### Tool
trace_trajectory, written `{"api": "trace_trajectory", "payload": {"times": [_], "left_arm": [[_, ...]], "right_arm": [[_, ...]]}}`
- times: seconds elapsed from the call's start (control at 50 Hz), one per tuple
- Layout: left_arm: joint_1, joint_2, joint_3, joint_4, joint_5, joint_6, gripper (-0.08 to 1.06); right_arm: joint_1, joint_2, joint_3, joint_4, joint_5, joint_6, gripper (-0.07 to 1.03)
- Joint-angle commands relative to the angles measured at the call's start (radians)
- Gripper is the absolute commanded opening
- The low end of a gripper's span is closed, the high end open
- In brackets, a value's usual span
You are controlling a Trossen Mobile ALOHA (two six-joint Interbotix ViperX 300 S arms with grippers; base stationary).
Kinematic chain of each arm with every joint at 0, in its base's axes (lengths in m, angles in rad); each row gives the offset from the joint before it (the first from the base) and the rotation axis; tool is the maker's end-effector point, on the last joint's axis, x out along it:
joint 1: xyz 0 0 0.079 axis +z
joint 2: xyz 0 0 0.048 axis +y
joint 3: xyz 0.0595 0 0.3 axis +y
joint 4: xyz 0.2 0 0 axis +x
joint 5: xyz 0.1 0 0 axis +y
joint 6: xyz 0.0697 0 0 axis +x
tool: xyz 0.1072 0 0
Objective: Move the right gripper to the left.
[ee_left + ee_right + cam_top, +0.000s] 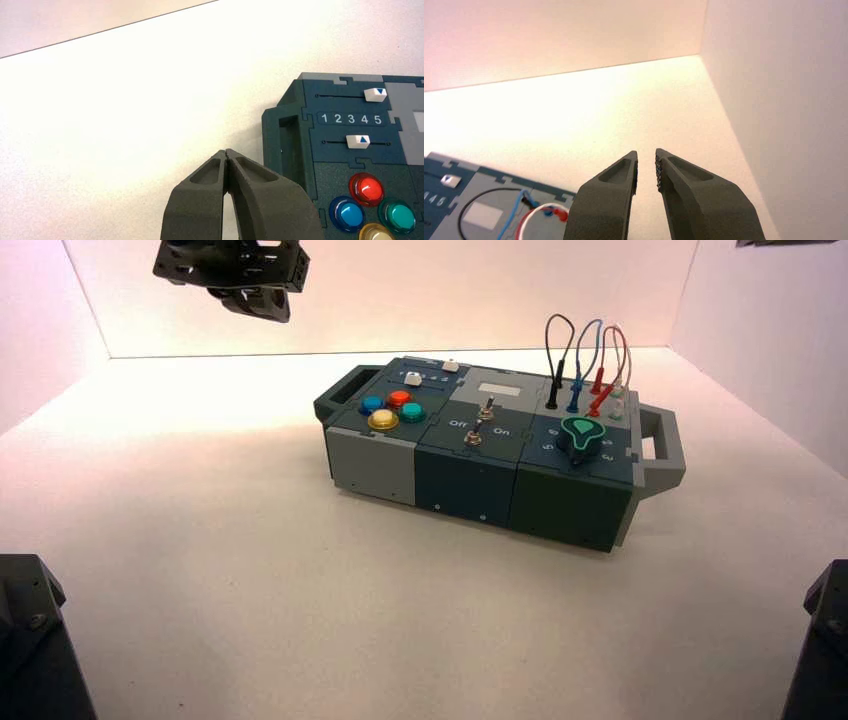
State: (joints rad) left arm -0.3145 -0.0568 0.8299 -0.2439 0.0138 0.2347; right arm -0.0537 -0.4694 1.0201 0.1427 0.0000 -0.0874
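Both right gripper [646, 167] fingers hover beyond box [484, 210].

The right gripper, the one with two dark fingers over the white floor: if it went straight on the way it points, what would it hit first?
Probably nothing but the bare white floor: the right gripper points past the box's wired corner.

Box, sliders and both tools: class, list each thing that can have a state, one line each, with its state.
Left tool: shut, tips touching, holding nothing, beside the box's handle end.
Right tool: slightly open, holding nothing, above the wire end.
Upper slider: past 5.
Lower slider: between 3 and 4.
Box: upright on the table.
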Motion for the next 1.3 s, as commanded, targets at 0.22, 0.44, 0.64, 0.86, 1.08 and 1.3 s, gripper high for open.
{"api": "trace_trajectory", "payload": {"times": [0.22, 0.44, 0.64, 0.86, 1.08, 1.3], "left_arm": [[-0.005, -0.012, -0.026, 0.003, -0.008, 0.002, -0.03], [-0.003, -0.011, -0.025, 0.003, -0.008, 0.002, -0.03], [-0.003, -0.012, -0.028, 0.003, -0.008, 0.002, -0.03], [-0.005, -0.011, -0.026, 0.003, -0.008, 0.002, -0.03], [-0.003, -0.009, -0.028, 0.003, -0.008, 0.002, -0.03], [-0.003, -0.005, -0.029, 0.003, -0.008, 0.000, -0.03]], "right_arm": [[0.161, 0.071, -0.089, 0.003, -0.011, 0.011, 0.22], [0.273, 0.193, -0.156, 0.012, -0.011, 0.015, 0.22], [0.388, 0.290, -0.222, 0.017, -0.009, 0.014, 0.22], [0.545, 0.357, -0.301, 0.017, 0.002, 0.014, 0.22], [0.630, 0.400, -0.350, 0.017, 0.015, 0.014, 0.22], [0.695, 0.408, -0.371, 0.017, 0.017, 0.014, 0.22]]}}
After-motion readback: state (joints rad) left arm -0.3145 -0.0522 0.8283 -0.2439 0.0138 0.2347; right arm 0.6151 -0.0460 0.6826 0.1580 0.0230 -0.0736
